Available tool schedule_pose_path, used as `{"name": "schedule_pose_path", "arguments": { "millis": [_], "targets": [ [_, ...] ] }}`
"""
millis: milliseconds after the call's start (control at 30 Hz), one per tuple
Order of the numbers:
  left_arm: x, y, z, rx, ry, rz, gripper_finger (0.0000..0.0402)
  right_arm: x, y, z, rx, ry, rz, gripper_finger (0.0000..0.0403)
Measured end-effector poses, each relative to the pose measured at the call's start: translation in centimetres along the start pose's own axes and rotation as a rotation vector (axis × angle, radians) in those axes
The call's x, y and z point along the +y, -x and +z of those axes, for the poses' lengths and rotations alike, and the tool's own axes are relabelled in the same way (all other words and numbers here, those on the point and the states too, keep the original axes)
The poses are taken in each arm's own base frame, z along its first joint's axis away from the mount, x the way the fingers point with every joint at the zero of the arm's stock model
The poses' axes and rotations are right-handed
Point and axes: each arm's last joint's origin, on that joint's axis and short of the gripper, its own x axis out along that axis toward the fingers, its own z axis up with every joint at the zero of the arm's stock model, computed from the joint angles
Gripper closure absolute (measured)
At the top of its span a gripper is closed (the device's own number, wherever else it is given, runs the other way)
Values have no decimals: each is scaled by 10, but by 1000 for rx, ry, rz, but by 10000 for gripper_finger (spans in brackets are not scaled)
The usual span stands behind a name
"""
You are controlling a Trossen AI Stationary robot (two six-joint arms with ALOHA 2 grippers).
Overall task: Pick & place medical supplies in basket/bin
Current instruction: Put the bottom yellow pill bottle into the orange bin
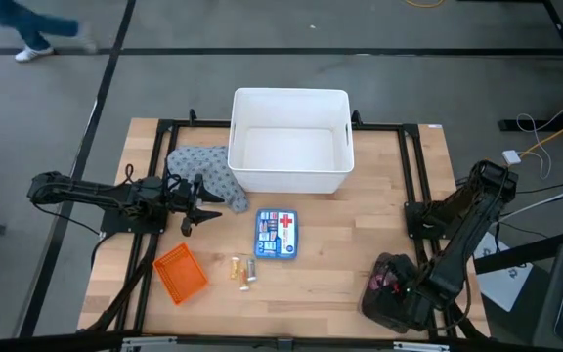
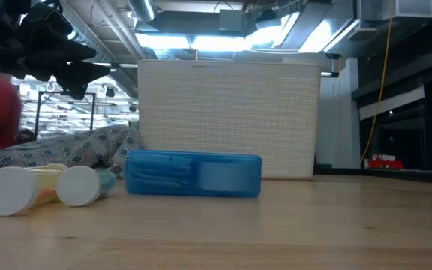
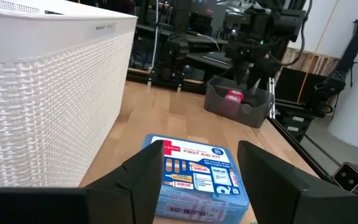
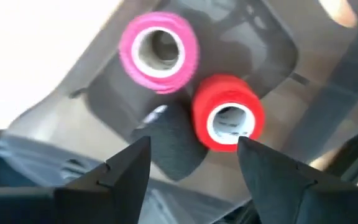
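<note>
My left gripper (image 1: 192, 207) hangs open above the table, between the grey speckled cloth (image 1: 203, 174) and the blue first-aid box (image 1: 276, 235); its wrist view looks across the table past the open fingers (image 3: 201, 152) at that box (image 3: 197, 177). The cloth lies crumpled against the white bin's (image 1: 291, 142) left near corner. Tiny yellowish vials (image 1: 242, 271) lie on their sides beside the orange basket (image 1: 180, 272). My right gripper (image 4: 194, 165) is open over a dark grey tray (image 1: 391, 298) that holds a pink roll (image 4: 159, 51), a red roll (image 4: 229, 121) and a black roll (image 4: 176, 146).
The white bin stands at the table's far middle. The first-aid box lies at the centre. The grey tray sits at the near right corner under my right arm. A black frame runs along the table's edges. A person walks on the floor beyond the far left (image 1: 37, 34).
</note>
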Motion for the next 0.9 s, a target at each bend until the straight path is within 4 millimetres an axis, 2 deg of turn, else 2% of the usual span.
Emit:
{"name": "schedule_pose_path", "arguments": {
  "millis": [233,400,500,700,900],
  "targets": [
    [-1,0,2,-18,24,-10,201,14,24,-1,-167,92,267,180],
    [-4,0,5,-42,52,-99,201,31,46,3,-497,207,534,184],
    [-6,1,6,-32,74,-158,201,43,52,11,-708,298,604,184],
    [-12,1,5,-30,79,-216,201,72,46,36,-1023,520,461,184],
    [-21,2,6,-62,50,-193,201,97,42,72,-1180,530,314,184]
  ]
}}
